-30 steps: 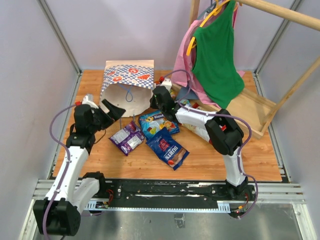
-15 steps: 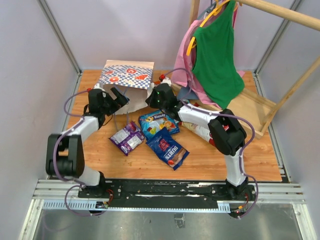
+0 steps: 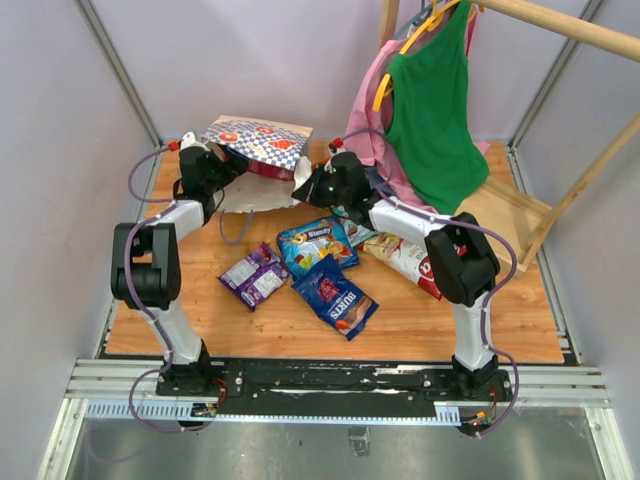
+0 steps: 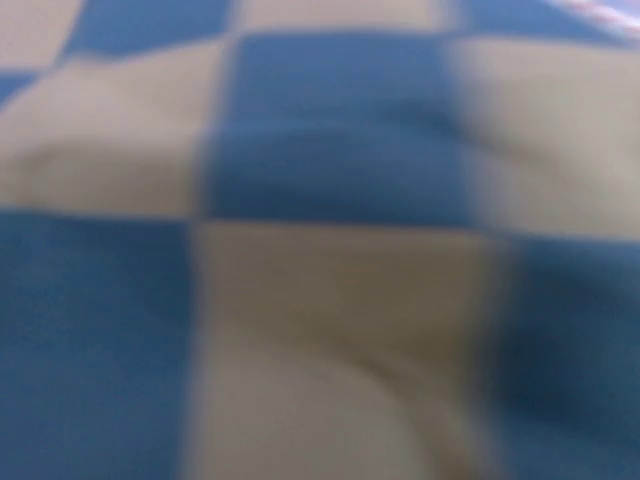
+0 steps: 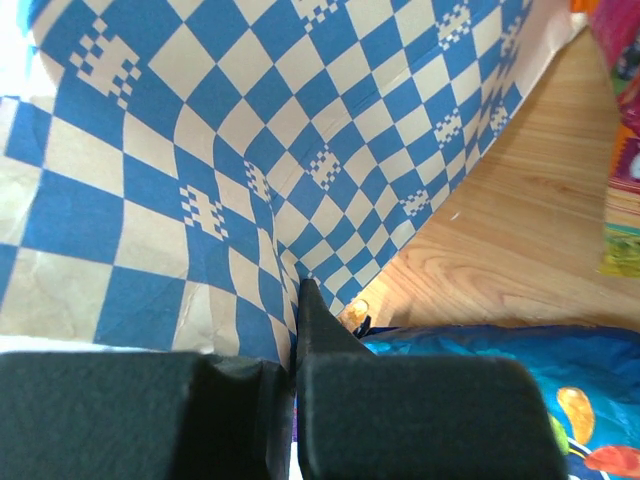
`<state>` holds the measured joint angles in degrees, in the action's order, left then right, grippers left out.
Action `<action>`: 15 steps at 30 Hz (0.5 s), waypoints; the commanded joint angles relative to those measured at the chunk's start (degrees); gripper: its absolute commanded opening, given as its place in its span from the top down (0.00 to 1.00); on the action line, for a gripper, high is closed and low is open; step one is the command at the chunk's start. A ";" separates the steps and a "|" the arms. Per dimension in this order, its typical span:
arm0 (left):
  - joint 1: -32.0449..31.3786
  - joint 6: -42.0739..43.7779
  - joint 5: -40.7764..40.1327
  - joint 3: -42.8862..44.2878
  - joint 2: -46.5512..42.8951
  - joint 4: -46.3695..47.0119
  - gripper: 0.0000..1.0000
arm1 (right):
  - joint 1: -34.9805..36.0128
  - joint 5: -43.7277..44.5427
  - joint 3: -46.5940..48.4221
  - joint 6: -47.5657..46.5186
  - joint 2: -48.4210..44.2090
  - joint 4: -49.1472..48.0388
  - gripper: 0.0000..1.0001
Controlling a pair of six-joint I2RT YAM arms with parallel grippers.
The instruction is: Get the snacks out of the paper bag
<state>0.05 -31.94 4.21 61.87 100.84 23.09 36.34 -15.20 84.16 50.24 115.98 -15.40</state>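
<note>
While the blue Burts packet [image 3: 335, 293], purple packet [image 3: 253, 276], Steady packet [image 3: 316, 245] and red-and-white packet [image 3: 410, 262] lie mid-counter [image 3: 480, 330], I see my right tool [image 5: 298, 300] pinched shut on the paper bag [image 3: 258, 143] at the far edge, my left tool [image 3: 222, 163] spread wide against its left side.

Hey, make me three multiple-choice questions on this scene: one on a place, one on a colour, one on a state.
1. Where is the purple packet? A on a hanger; B on the table, left of the blue packets; C under an arm's base.
2. The front hanging garment is: A green; B yellow; C black.
3. The right gripper's jaws are: A wide open; B shut; C unseen.
Key: B, it lies on bare wood; A, plain from above; B, the wrist view shows them together at the paper bag.
</note>
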 commanded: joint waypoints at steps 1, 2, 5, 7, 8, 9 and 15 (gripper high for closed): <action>1.16 -6.01 -5.38 5.90 5.27 1.63 0.00 | -0.13 -3.81 2.15 0.64 1.27 0.16 0.99; 1.23 -7.19 -5.97 7.37 6.26 1.61 0.00 | -0.19 -3.94 2.10 0.34 1.35 0.29 0.99; 1.26 -10.48 -6.69 10.76 8.93 3.45 0.00 | -0.20 -4.59 2.34 -0.37 1.88 0.56 0.99; 1.33 -13.04 -5.64 12.54 10.52 5.42 0.00 | -0.18 -5.10 2.78 -0.61 2.56 0.89 0.99; 1.35 -14.43 -4.24 13.29 11.44 6.98 0.00 | -0.21 -5.42 3.23 -0.73 3.21 1.08 0.99; 1.35 -15.90 -2.44 14.03 12.34 8.72 0.00 | -0.17 -5.79 3.66 -0.82 3.78 1.41 0.99; 0.20 -21.96 4.70 17.87 17.45 14.69 0.00 | -0.24 -7.65 6.11 -1.06 5.52 2.08 0.99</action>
<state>0.73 -48.75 5.76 76.75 115.15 32.23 36.34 -20.47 88.16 49.98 119.81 -15.49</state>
